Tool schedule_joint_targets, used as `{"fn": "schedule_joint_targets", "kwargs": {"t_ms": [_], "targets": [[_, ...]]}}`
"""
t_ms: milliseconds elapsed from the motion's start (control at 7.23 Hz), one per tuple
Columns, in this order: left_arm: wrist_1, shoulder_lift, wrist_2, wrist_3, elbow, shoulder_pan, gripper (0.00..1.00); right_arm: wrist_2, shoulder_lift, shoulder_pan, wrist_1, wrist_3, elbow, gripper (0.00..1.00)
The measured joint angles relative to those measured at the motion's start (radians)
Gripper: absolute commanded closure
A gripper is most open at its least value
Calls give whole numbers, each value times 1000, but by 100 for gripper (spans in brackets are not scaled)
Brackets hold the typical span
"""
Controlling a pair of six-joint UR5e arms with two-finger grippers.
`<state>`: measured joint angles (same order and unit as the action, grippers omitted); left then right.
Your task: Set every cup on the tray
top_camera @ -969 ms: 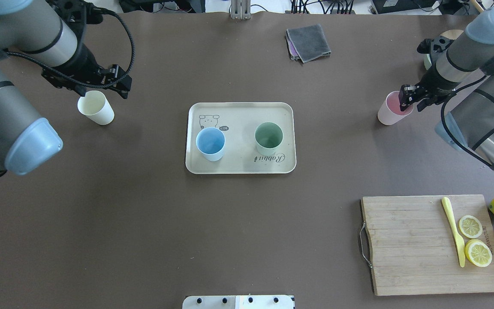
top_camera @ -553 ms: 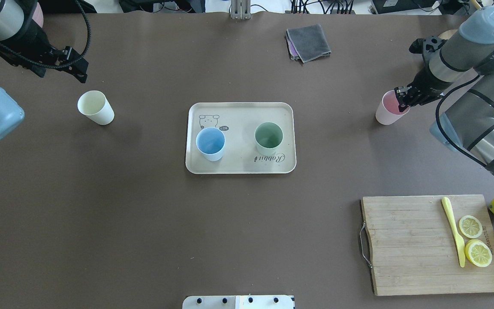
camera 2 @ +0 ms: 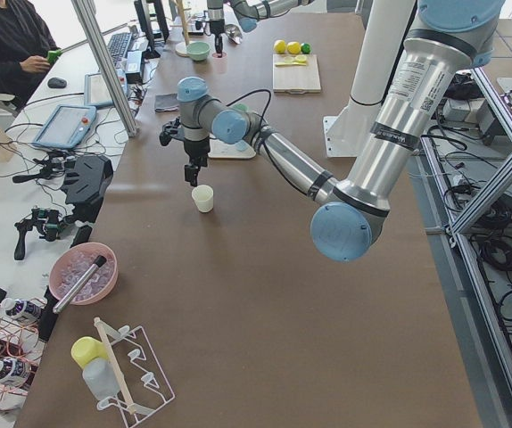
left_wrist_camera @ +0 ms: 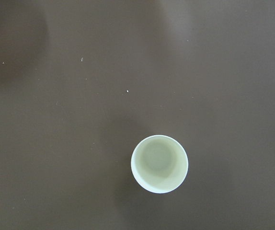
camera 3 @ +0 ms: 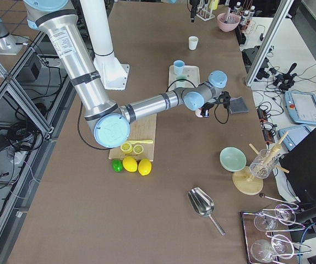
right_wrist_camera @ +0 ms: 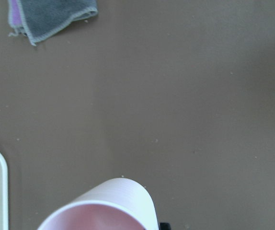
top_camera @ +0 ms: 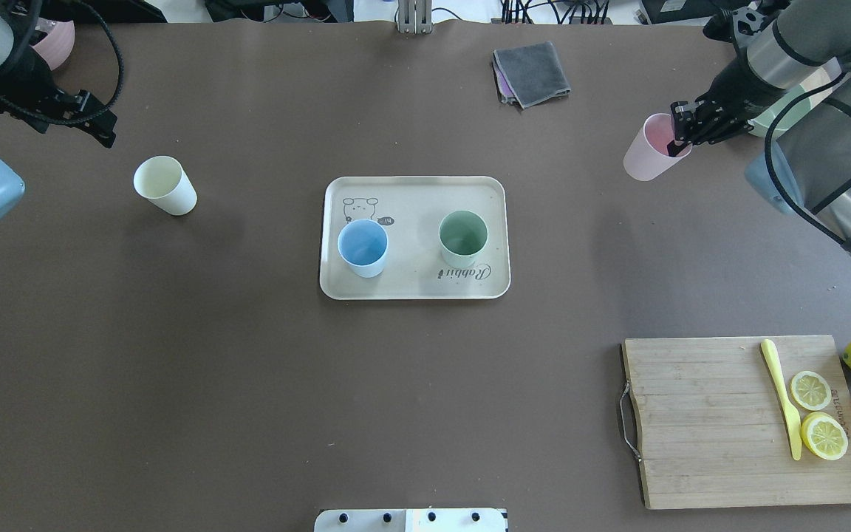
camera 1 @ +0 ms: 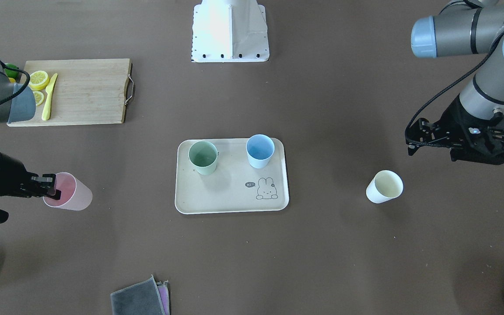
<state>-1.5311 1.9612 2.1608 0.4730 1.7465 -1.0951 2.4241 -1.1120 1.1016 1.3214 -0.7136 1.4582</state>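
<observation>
We list one beige rimmed tray [top_camera: 414,198] with a rabbit drawing, mid-frame in the overhead view. On it, upright and apart: blue cup [top_camera: 363,248] left, green cup [top_camera: 462,239] right. Cream cup [top_camera: 165,185]: upright on the worktop [top_camera: 248,384], upper left. Pink cup [top_camera: 646,159]: upper right, tilted, rim pinched by the right claw [top_camera: 677,136].
</observation>
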Motion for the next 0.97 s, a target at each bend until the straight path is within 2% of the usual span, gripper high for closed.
{"fn": "schedule_joint_targets", "kwargs": {"t_ms": [277, 553, 692, 830, 969], "targets": [[-196, -22, -2, 79, -117, 25, 3, 6, 57, 1, 104, -12, 52, 100], [-350, -31, -8, 173, -200, 75, 3, -21, 109, -35, 131, -89, 67, 100], [-412, -34, -9, 197, -238, 94, 11, -46, 136, -63, 133, -137, 68, 100], [-452, -35, -10, 215, -265, 109, 39, -65, 162, -86, 134, -176, 66, 100], [-469, -36, -15, 228, -278, 124, 84, -84, 187, -106, 134, -208, 64, 100]]}}
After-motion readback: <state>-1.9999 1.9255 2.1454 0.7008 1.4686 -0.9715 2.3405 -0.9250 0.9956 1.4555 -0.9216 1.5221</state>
